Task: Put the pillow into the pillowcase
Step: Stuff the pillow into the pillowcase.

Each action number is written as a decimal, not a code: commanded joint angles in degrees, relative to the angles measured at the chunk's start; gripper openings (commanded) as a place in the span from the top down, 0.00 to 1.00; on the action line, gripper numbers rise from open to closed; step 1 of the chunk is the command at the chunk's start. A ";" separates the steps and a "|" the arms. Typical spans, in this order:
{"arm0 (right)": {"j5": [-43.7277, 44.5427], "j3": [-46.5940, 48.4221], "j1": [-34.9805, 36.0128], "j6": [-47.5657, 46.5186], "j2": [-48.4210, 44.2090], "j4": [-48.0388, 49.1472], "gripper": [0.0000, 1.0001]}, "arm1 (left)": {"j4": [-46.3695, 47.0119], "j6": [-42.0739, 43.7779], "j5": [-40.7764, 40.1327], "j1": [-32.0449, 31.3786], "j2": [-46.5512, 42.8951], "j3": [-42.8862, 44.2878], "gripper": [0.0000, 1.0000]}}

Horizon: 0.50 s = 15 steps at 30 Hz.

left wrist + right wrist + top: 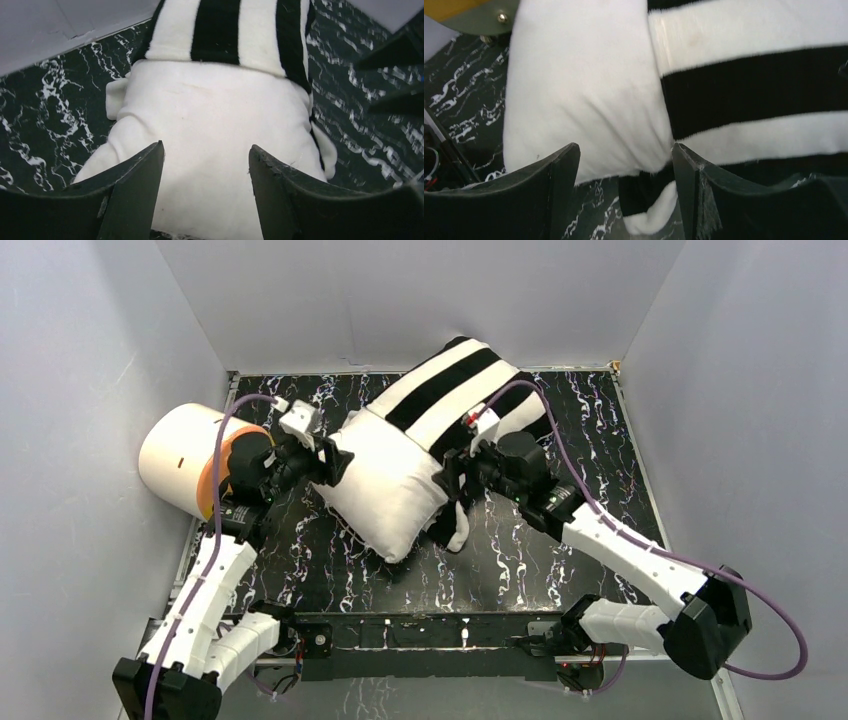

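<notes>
You have the black, white-veined tabletop [520,570] under everything, walled in by plain grey panels [400,290] on three sides.

On it the pillow [385,480] lies on a slant, running from the far right corner toward the near left. Its far half sits inside the pillowcase [460,375]. The near half is bare white and sticks out of the open mouth. The striped sleeve's edge crosses the pillow about midway, and you can see that line clearly from the left wrist, with the pillowcase [225,30] above and the bare pillow [210,110] below. On the right side a loose corner of the case hangs below the opening onto the table.

To your left, against the wall, a cream cylinder [180,455] lies on its side with its orange face [215,480] turned toward the left arm. It sits well apart from the pillow.

Your left gripper [328,462] is at the pillow's left edge with its fingers spread wide and nothing pinched. The bare end fills the gap in its own view. Your right gripper [452,480] is just beside the mouth of the case on the right, its jaws also spread. Pillow [579,90] and stripes [749,90] show past them, and nothing is clamped.
</notes>
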 commanded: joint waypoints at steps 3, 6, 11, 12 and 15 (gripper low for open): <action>0.30 -11.44 -0.82 8.25 -4.86 1.89 0.23 | -7.90 31.59 16.93 -1.71 -6.49 -3.98 0.32; 0.02 -19.07 -0.90 15.79 -6.09 8.08 0.19 | -11.06 40.46 22.36 -1.84 -8.60 -6.15 0.26; 5.04 -27.81 -0.90 25.16 -6.43 15.07 0.13 | -15.12 49.00 24.11 -3.85 -8.61 -8.97 0.23; 5.61 -28.67 -0.90 26.07 -6.07 15.96 0.13 | -15.37 50.04 24.13 -4.46 -8.49 -9.57 0.23; 7.49 -30.61 -0.89 28.43 -4.04 18.53 0.13 | -15.40 52.58 23.03 -6.60 -7.85 -11.92 0.21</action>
